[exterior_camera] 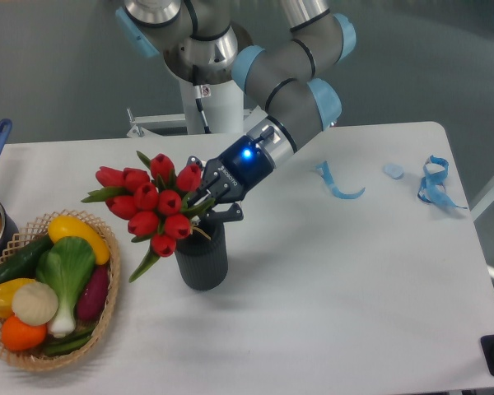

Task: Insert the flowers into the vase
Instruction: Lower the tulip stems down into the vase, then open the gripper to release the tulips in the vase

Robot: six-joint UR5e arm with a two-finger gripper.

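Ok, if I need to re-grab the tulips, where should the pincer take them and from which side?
Take the tulips on the bundled stems just below the blooms, above the vase mouth, as the pincer seems to now. Come from the right and above: the bunch leans left, so blooms and leaves crowd that side and the basket sits beyond.

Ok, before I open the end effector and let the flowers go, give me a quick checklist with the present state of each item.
1. End effector closed on the flowers: ok.
2. Stems inside the mouth of the vase: ok, they enter the opening.
3. Stems seated to the bottom: cannot tell, hidden by the vase wall.
4. Bouquet upright: not ok, the blooms lean left toward the basket.
5. Vase standing upright on the table: ok.
6. Space around the vase for retreat: ok, the right side is bare.
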